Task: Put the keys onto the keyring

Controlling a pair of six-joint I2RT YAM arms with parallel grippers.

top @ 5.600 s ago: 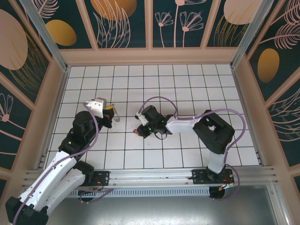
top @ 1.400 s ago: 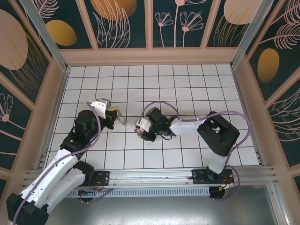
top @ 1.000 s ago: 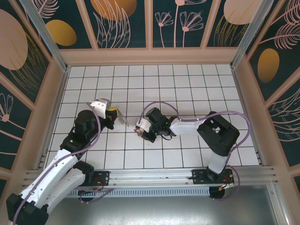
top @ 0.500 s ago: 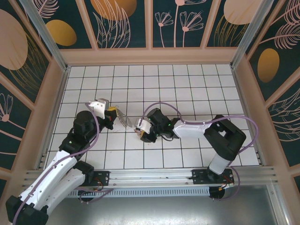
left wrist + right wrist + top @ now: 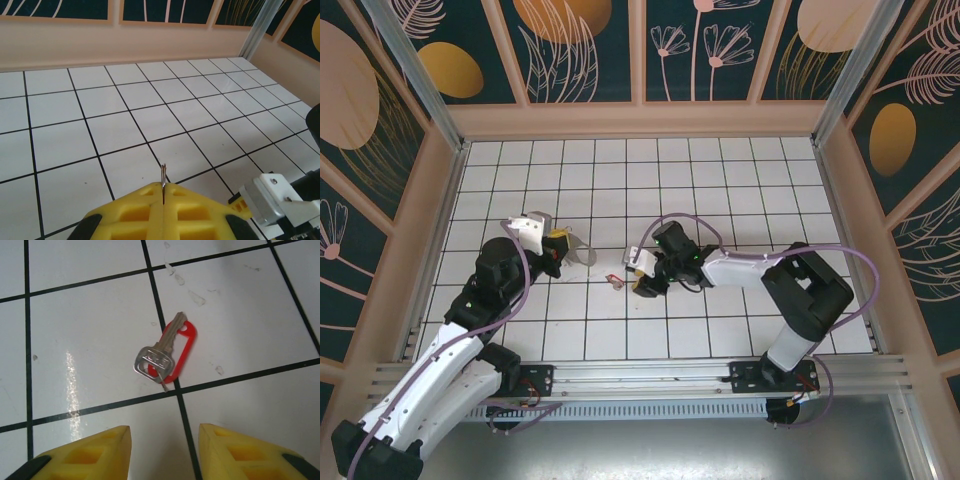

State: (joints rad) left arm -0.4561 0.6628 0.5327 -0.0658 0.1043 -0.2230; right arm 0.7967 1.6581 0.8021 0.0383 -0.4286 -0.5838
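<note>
A silvery key (image 5: 156, 356) lies flat on a white tile across a red tag (image 5: 181, 354), apart from both grippers; from above the key (image 5: 617, 280) is a small red-and-silver speck. My right gripper (image 5: 165, 447) hangs just short of it, open, with nothing between its yellow fingers (image 5: 95, 450). In the top view the right gripper (image 5: 637, 277) sits just right of the key. My left gripper (image 5: 163, 186) is shut on the thin keyring (image 5: 163, 175), seen edge-on. From above the keyring (image 5: 583, 253) sticks out to the right of the left gripper (image 5: 562, 244).
The floor is white tile with black grid lines, walled by peach panels (image 5: 640, 118) on three sides. The right arm's white gripper body (image 5: 274, 199) shows at the lower right of the left wrist view. Purple cables (image 5: 675, 222) loop over both arms.
My right gripper has opened and drawn back to the right, leaving the key with its red tag on the tile. The left gripper keeps its hold on the keyring.
</note>
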